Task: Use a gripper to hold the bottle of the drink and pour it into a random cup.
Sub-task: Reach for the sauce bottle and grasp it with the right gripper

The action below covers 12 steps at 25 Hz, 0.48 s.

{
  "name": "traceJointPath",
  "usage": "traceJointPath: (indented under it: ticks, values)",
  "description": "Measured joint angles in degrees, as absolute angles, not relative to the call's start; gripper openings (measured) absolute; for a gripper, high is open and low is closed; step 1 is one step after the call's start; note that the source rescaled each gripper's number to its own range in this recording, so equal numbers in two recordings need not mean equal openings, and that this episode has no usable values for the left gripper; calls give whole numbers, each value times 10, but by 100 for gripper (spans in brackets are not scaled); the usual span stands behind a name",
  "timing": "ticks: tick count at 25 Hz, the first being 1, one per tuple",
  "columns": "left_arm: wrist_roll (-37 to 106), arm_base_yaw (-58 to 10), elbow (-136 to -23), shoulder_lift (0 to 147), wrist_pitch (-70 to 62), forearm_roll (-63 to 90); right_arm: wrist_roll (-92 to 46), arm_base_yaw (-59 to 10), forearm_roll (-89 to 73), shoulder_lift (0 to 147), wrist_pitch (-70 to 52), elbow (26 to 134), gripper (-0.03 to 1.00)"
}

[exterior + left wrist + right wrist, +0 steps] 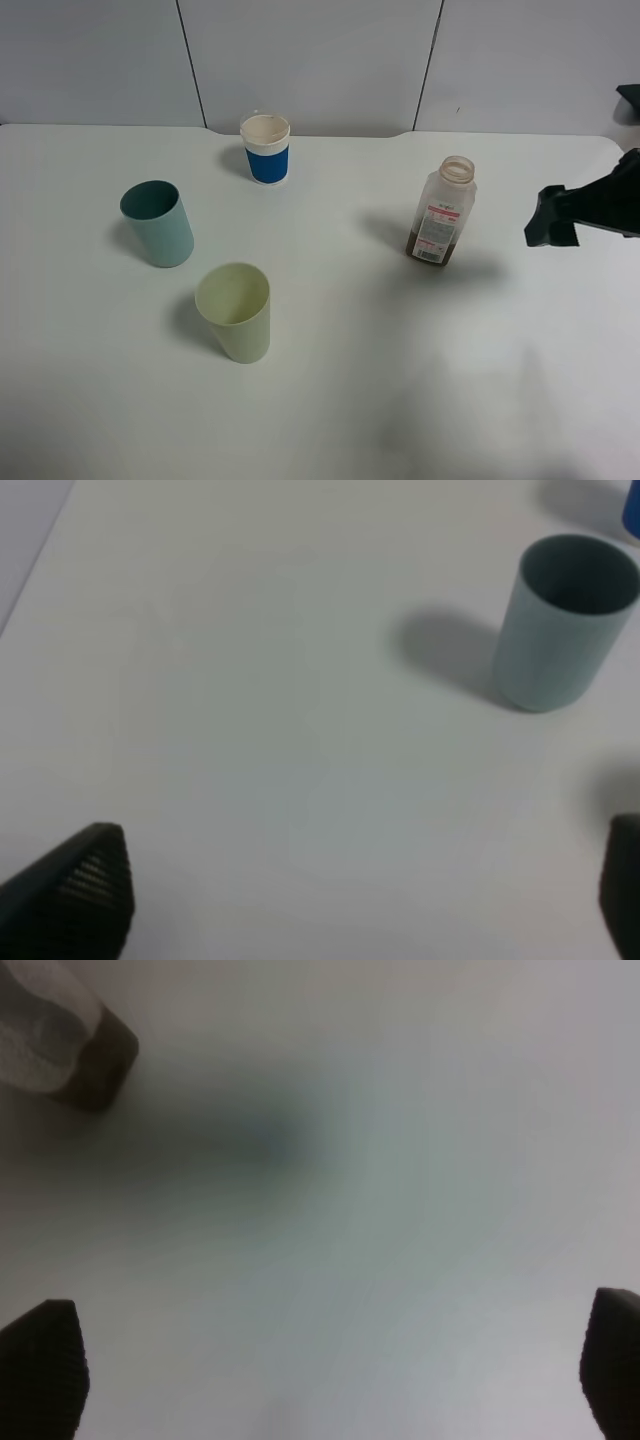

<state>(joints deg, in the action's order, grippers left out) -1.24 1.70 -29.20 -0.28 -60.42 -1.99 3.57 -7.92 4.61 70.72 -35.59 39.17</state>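
Note:
The uncapped bottle [441, 212] with brown drink at its base stands upright on the white table, right of centre. Its lower corner [70, 1045] shows in the right wrist view. My right gripper [551, 217] hovers to the bottle's right, apart from it, fingers [45, 1370] spread wide and empty. The pale yellow-green cup [235, 311] stands upright in the front left-centre. My left gripper [365, 900] shows only in its wrist view, open over bare table, with nothing between its fingers [85, 885].
A teal cup [158, 222] stands at the left, also visible as the teal cup [562, 620] from the left wrist. A white cup with a blue band [266, 148] stands at the back. A grey panelled wall [320, 60] runs behind the table.

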Motion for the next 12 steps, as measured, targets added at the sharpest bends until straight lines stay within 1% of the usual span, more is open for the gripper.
traceJointPath:
  ticks: [8, 11, 12]
  values:
    - [-12, 17, -292, -3, -604, -20, 34, -79, 75, 789, -320, 392, 100]
    - [-12, 17, -292, -3, -604, -20, 34, -79, 99, 811, -284, 389, 100]
    - [-12, 17, -292, -3, -604, -20, 34, -79, 107, 814, -252, 382, 100]
